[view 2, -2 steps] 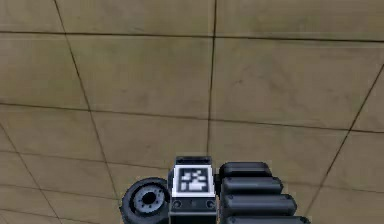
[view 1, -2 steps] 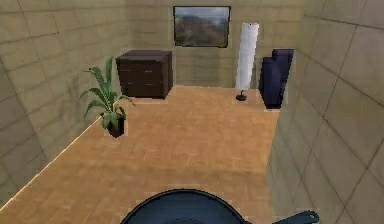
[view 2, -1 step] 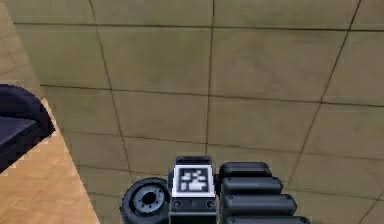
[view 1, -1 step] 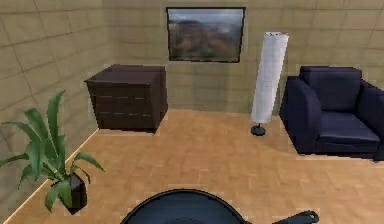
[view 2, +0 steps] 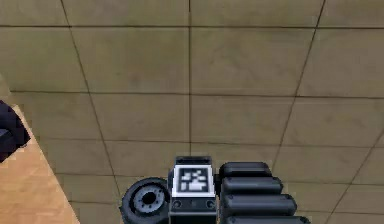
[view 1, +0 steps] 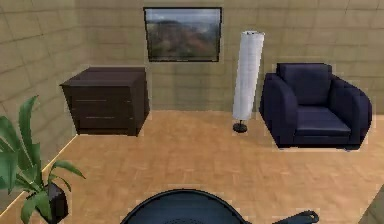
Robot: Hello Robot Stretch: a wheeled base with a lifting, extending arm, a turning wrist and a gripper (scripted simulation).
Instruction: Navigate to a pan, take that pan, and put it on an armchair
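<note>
Blue armchair (view 1: 315, 105) sits right of centre, floor lamp (view 1: 245, 75) near its left. Dark round shape at bottom centre, likely the pan (view 1: 190, 208). Bottom centre of arm side view, gripper (view 2: 147, 200): grip and load cannot be told. Risk: a tight approach clips the floor lamp.

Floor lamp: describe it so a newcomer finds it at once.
Find the framed picture on the far wall. Right of it, beside the dark blue armchair, stands the floor lamp. It is the only tall thin white column, on a small dark base.
</note>
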